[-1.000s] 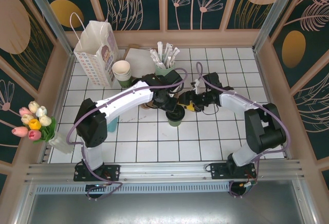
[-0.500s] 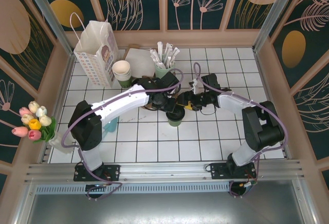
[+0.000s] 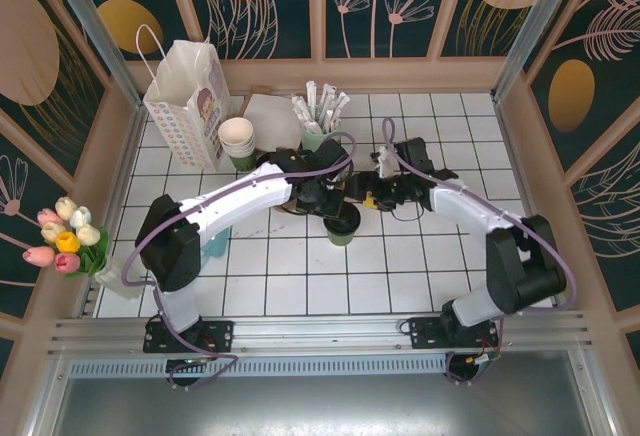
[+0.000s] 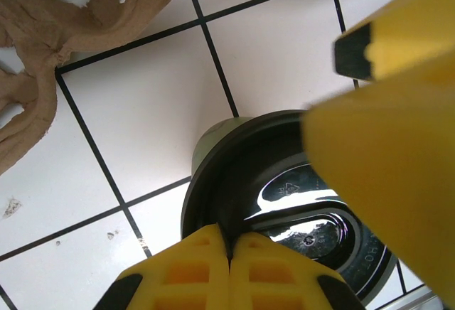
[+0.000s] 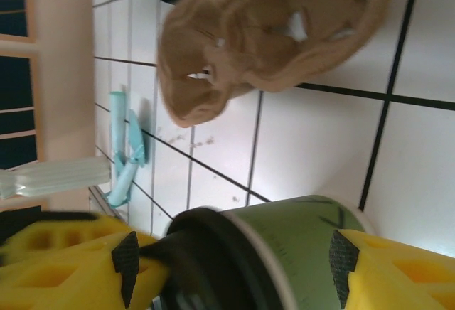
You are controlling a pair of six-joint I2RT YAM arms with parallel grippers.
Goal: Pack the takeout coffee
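- From overhead I see the takeout coffee (image 3: 342, 228) standing upright on the white tiled table (image 3: 300, 286), just below the centre of the frame, with its black lid (image 4: 242, 182) on.
- My left gripper (image 4: 230, 253) sits at the bottom edge of its wrist view. Its two yellow fingers are pressed flat together with only a seam between them, and the tips are at the near rim of the lid. I cannot tell whether they nip the rim or merely touch it.
- My right gripper (image 5: 234, 260) has its jaws apart. One yellow finger (image 5: 398, 274) is in the lower right corner of its wrist view and the other is in the lower left, with the green cup wall between the black pads. The lower-left pad looks to be against the lid's rim; on the other side I cannot tell if there is contact.
- A brown pulp carrier (image 5: 263, 33) lies on the tiles near the cup, at the top of the right wrist view.
- In the upper left overhead I see a white paper bag (image 3: 188, 96) with a stack of cups (image 3: 237, 141) just beside it. A pale green cup of wrapped sticks (image 3: 320, 121) stands to the right of those.
- Tulips (image 3: 62, 239) stand at the left edge.
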